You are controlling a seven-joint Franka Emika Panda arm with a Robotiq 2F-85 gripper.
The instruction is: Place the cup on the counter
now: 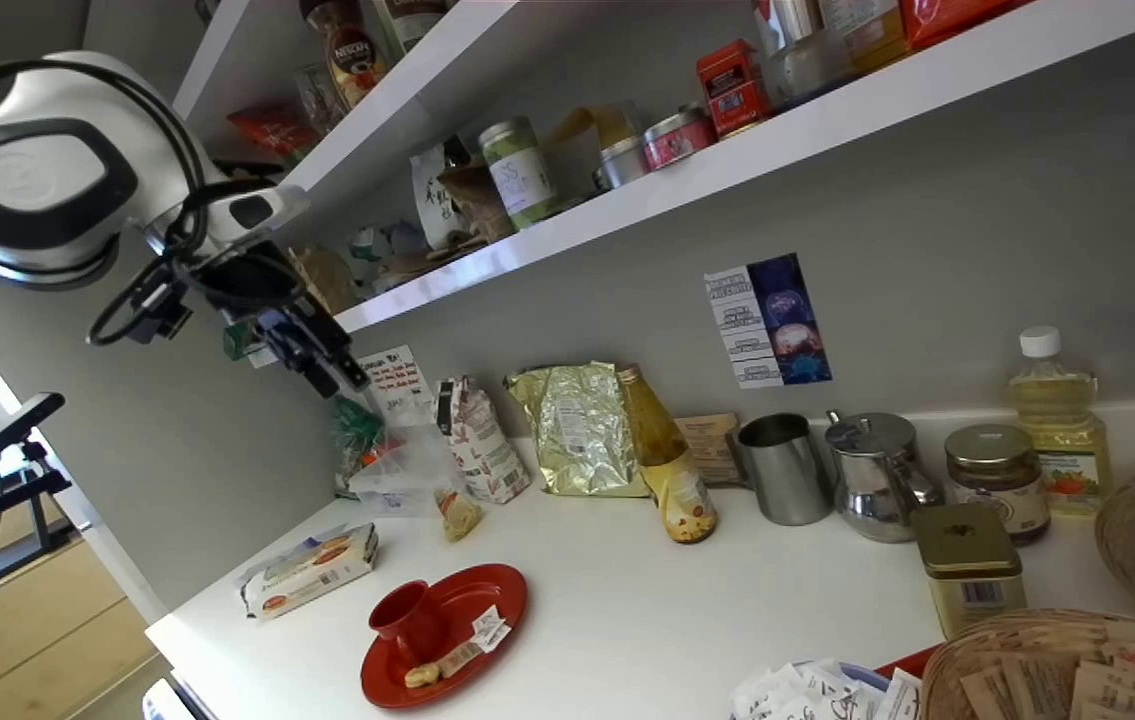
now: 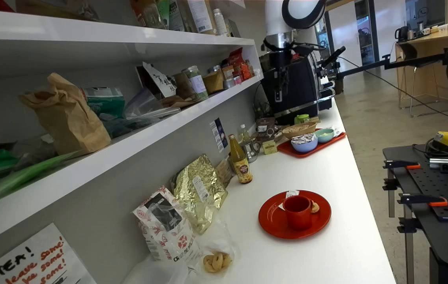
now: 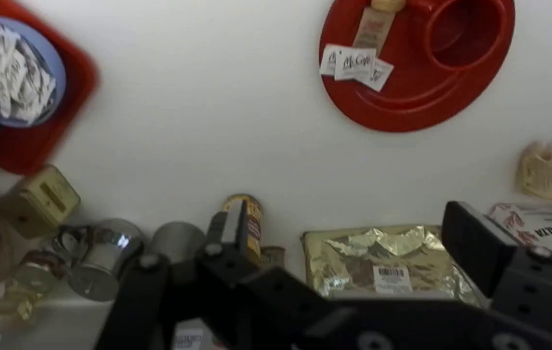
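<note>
The red cup (image 1: 407,622) stands upright on the red plate (image 1: 502,592). Cup (image 2: 298,213) and plate (image 2: 270,217) also show in another exterior view, and the cup (image 3: 466,30) and plate (image 3: 404,114) lie at the top right of the wrist view. A cookie and small packets share the plate. The plate rests on the white counter (image 1: 617,620), which also shows in the wrist view (image 3: 198,87). My gripper (image 3: 347,214) is open with nothing between its fingers. In both exterior views the gripper (image 1: 342,375) (image 2: 279,88) hangs high above the counter, well apart from the cup.
A white wall shelf (image 1: 647,200) is close to the gripper. A gold bag (image 1: 569,440), a sauce bottle (image 1: 672,490), a steel pitcher (image 1: 787,475) and a teapot (image 1: 872,480) line the wall. A red tray (image 2: 300,154) with bowls stands farther along.
</note>
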